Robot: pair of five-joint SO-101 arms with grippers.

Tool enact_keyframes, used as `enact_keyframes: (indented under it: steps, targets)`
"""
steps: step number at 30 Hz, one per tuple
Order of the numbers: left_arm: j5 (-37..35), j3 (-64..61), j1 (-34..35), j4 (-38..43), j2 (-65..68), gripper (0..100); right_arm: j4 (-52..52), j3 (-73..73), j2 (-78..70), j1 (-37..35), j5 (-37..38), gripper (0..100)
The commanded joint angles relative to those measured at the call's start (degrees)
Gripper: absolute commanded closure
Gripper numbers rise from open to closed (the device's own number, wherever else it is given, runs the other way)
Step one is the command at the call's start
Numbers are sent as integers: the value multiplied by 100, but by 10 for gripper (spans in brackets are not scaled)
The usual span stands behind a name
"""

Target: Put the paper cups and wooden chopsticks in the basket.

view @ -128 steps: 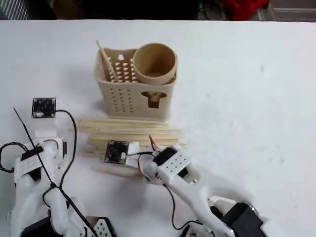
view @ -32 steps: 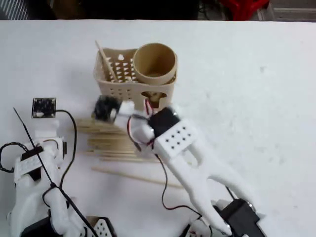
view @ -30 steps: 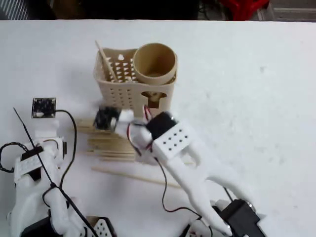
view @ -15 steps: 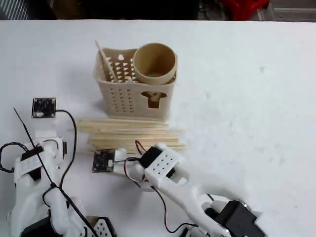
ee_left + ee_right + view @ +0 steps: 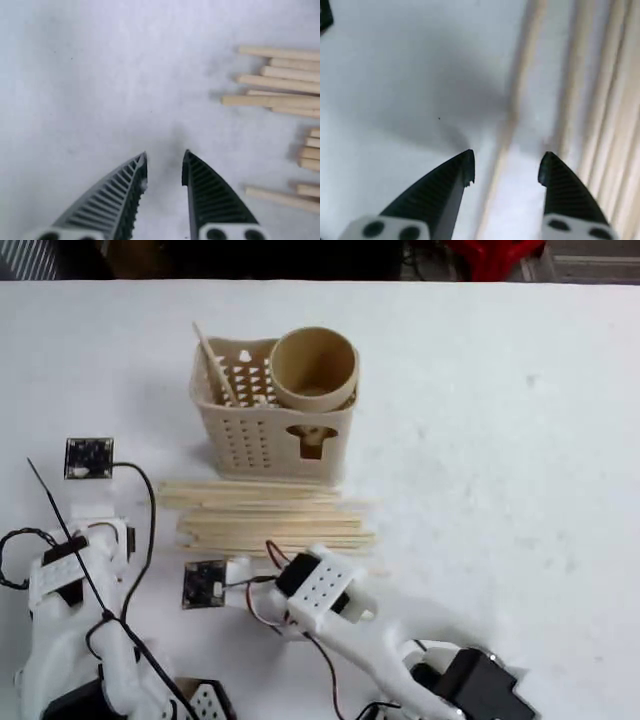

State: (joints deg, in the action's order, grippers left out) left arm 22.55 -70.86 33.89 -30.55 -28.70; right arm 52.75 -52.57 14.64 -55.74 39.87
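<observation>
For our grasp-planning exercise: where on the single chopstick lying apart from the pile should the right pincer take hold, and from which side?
Grip the single chopstick across its thin width, on the stretch between the open right pincer, coming straight down from above. It lies flat on the table, with bare space either side, clear of the pile.

Bright, even light leaves soft shadows on the table.

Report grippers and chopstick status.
Right gripper open astride a loose chopstick. Left gripper open over table beside chopstick pile. Basket holds paper cup, leaning chopstick; pile lies in front. Nothing blocking.
</observation>
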Motion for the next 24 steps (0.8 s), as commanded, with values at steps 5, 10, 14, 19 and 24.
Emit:
enact_keyframes:
  steps: [5,10,14,19,24]
  targets:
    - [62,18,31,105,-13,871,4,220,-374,180,-18,819]
    - [62,18,31,105,-13,870,277,853,-1068,303,-18,830]
    - [62,18,31,105,-13,870,251,1046,-1341,593,-9,895]
    - [62,18,31,105,-13,870,48,1073,-1473,1174,343,901]
    - [62,18,31,105,-13,870,-75,1073,-1490,1710,378,923]
